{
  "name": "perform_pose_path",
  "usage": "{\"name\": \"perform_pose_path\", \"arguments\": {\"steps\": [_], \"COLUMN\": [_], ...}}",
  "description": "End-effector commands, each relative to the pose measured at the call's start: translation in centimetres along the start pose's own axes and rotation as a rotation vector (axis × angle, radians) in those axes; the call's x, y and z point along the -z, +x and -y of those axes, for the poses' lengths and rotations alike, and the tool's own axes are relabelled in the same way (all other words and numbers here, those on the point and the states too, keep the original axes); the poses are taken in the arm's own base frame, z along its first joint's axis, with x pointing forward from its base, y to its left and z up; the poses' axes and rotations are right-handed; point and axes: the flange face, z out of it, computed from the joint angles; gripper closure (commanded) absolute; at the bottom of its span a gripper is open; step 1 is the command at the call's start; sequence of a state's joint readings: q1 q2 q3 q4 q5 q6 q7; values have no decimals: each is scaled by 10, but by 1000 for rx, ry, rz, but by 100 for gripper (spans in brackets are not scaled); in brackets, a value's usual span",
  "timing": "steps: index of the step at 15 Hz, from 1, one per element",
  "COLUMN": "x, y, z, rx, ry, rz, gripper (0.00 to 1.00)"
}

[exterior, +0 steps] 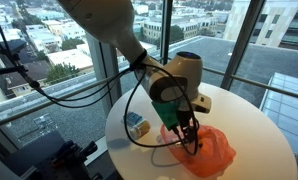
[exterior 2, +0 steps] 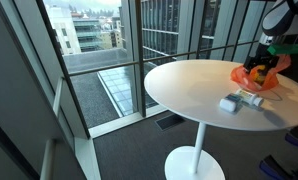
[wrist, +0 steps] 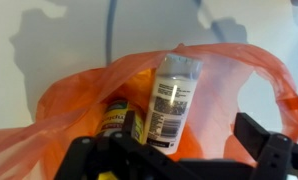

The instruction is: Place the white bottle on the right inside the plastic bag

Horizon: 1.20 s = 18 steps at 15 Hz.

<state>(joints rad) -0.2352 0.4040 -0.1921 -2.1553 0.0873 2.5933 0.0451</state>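
Fingers of the black gripper [wrist: 177, 158] crossed the bottom edge of the wrist view, spread wide and grasping nothing. Just beyond them, at frame centre, the white bottle [wrist: 172, 100] lay inside the orange plastic bag [wrist: 69, 110], beside a yellow-labelled container [wrist: 117, 122]. Farther off, in an exterior view, a second bottle [exterior: 137, 125] lay on the round white table [exterior: 249, 130], left of the bag.

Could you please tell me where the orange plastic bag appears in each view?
Exterior view: orange plastic bag low, right of centre.
Exterior view: it sits at upper right, on the table.
Wrist view: it spans the middle, white bottle at its opening.
Shared landmark: the round white table.
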Motion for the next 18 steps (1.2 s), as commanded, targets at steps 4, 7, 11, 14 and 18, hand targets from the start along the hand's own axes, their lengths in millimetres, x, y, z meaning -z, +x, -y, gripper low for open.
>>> {"name": "perform_pose_path", "arguments": {"steps": [4, 7, 11, 14, 18], "x": [45, 54, 57, 64, 78], "y": [-27, -38, -52, -66, -86], "z": [22, 29, 36, 42, 52], "rx": [62, 74, 85, 101, 141], "ry": [64, 92, 130, 130, 123], "rz": [-45, -56, -34, 6, 73], "gripper": [0, 0, 0, 0, 0]}}
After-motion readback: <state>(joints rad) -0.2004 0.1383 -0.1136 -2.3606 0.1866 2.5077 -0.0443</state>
